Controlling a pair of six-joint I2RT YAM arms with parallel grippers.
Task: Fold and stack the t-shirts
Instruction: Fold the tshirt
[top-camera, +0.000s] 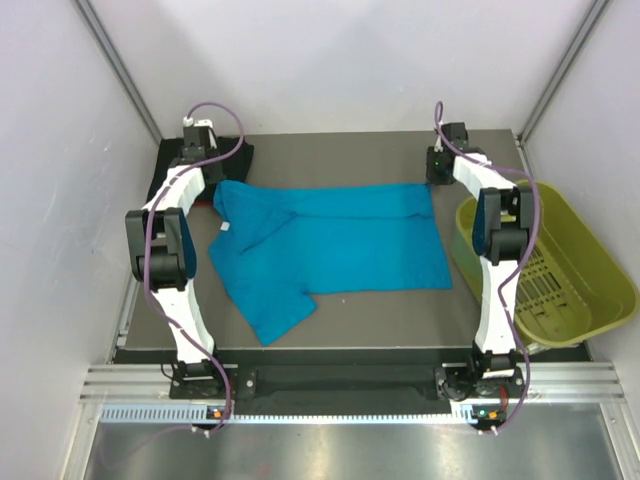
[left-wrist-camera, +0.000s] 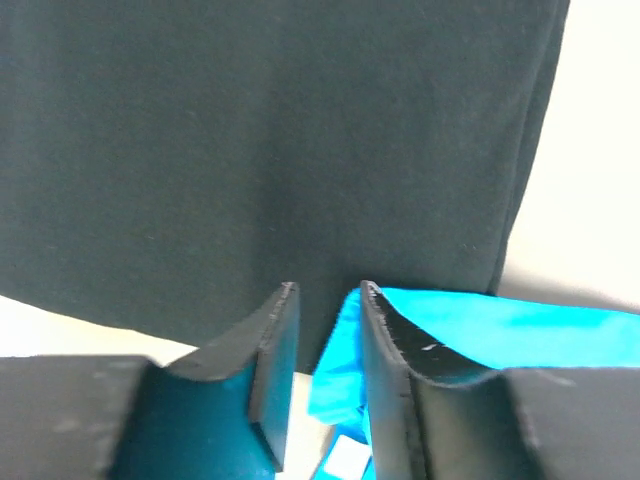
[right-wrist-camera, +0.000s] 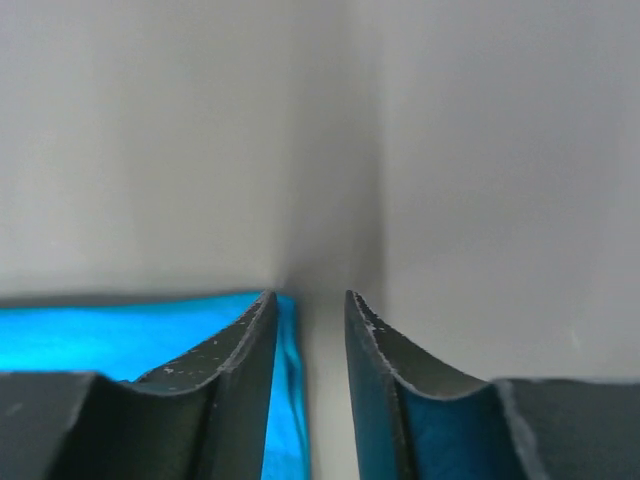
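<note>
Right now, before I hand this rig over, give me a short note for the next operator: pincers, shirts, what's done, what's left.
Left pincer: parted, gripping nothing, at the far left corner of the blue shirt.
Right pincer: parted, empty, by its far right corner.
The blue shirt lies flat on the table, seemingly folded once lengthwise, one sleeve pointing toward the near edge.
The black shirt sits at the far left corner; I can't tell whether it is folded.
Done: at most one fold.
Left: finish the blue shirt, fold the black one if needed, stack.
</note>
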